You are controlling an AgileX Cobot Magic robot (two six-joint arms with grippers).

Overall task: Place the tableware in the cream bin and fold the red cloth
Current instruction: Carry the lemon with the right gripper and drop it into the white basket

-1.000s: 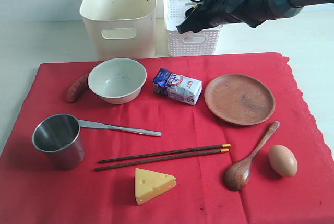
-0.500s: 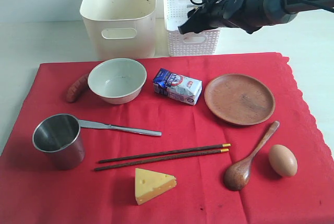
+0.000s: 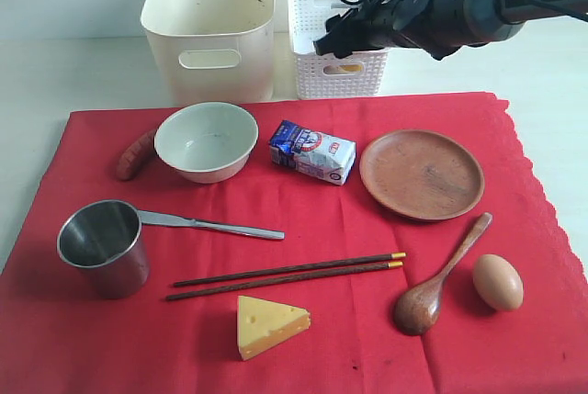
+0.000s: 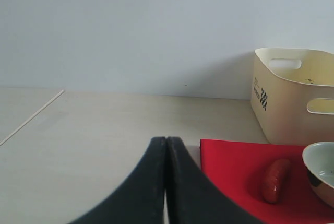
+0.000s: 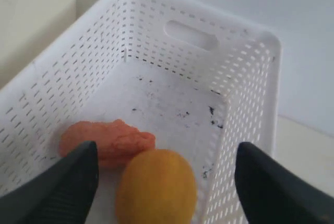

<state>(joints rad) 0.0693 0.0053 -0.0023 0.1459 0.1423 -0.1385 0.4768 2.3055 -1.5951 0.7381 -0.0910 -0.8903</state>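
The red cloth (image 3: 303,320) lies flat under everything. On it are the cream bowl (image 3: 206,140), steel cup (image 3: 104,247), steel knife (image 3: 216,225), dark chopsticks (image 3: 289,275), wooden plate (image 3: 422,174) and wooden spoon (image 3: 439,279). The cream bin (image 3: 211,27) stands empty behind the cloth. My right gripper (image 3: 329,43) (image 5: 166,155) hangs open over the white perforated basket (image 3: 338,74), holding nothing, with a lemon (image 5: 156,187) lying below it. My left gripper (image 4: 166,140) is shut and empty, well above the bare table beside the cloth's corner (image 4: 229,166); the exterior view does not show it.
A sausage (image 3: 136,153), a milk carton (image 3: 312,151), a cheese wedge (image 3: 269,325) and an egg (image 3: 497,281) also lie on the cloth. An orange-pink item (image 5: 104,140) lies in the basket (image 5: 172,93) beside the lemon.
The right arm has barely moved over the basket. Yellow now shows through the basket's front handle cutout, where it was white before.
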